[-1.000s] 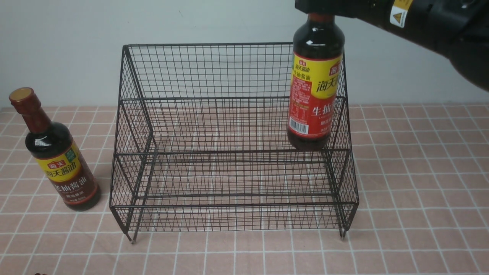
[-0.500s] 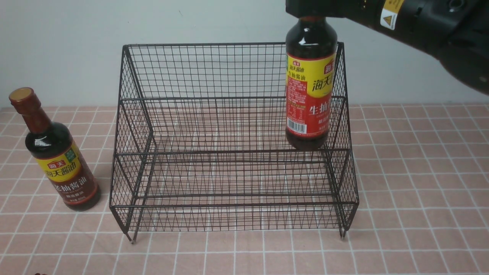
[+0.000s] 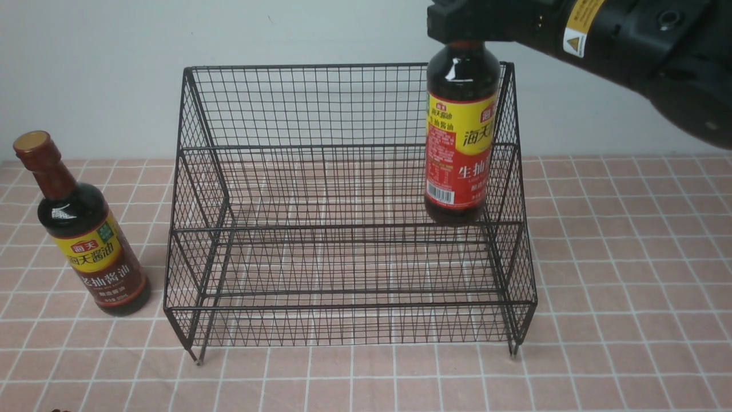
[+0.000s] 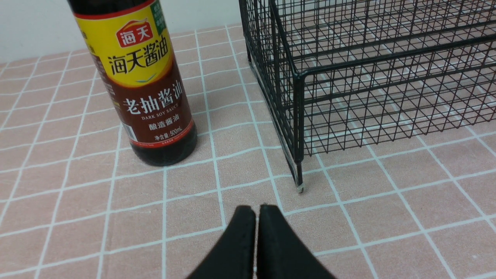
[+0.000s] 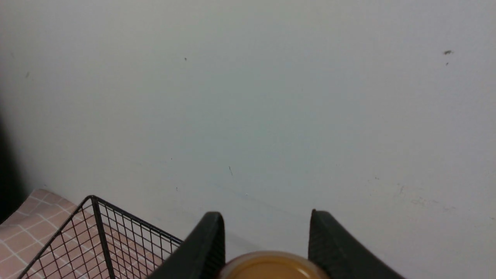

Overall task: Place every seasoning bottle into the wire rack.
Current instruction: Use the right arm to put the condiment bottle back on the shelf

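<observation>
Red-label bottle [image 3: 459, 154]: upright at the right end of the wire rack [image 3: 343, 229], base at upper-tier level; shelf contact cannot be told. Right gripper [image 3: 464, 31] clamps its neck. Brown-label bottle [image 3: 86, 229] stands on the tiled table [image 3: 629, 286], left of the rack. Left gripper [image 4: 255, 211]: fingers pressed together, empty.

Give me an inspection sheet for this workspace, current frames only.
Surface: pink tiled tabletop, white grout.
Job's things: red-label bottle upright, held by its neck at the wire rack's right end, contact with the tier unclear; brown-label bottle upright on the tabletop, left of the rack, outside it.
Clutter: nothing seen.
Grippers: right gripper shut on the red-label bottle; left gripper shut, empty, low over the tabletop.
Cables: nothing seen.
Surroundings: plain pale wall behind.
</observation>
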{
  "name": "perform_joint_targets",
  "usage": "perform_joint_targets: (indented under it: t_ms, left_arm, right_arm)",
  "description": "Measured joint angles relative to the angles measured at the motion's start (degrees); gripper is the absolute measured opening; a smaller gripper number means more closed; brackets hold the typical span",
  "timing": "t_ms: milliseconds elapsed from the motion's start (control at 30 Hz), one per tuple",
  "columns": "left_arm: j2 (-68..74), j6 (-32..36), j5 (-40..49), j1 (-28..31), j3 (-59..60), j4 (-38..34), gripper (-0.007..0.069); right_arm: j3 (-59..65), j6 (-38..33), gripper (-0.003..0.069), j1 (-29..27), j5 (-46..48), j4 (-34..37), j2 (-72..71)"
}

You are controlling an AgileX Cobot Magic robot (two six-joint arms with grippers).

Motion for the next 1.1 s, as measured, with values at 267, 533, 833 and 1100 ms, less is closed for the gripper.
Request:
perform_joint_targets:
  t_ms: [267,533,833,1100]
  left_arm:
    - [0.0,0.0,0.0,0.0,0.0,0.0,-0.0007]
    - [0.0,0.0,0.0,0.0,0.0,0.0,-0.0007]
    - [0.0,0.0,0.0,0.0,0.0,0.0,-0.0007]
    - [0.0,0.0,0.0,0.0,0.0,0.0,-0.0007]
  right_arm:
    - [0.0,0.7,0.0267,0.0,11.7,0.6,0.0]
    - [0.1,1.4,0.0267,1.0,17.9,2.3,0.1]
    - [0.3,1.6,0.0267,3.7,18.5,3.4,0.5]
    - [0.3,1.4,0.0267,3.7,22.0,3.4,3.7]
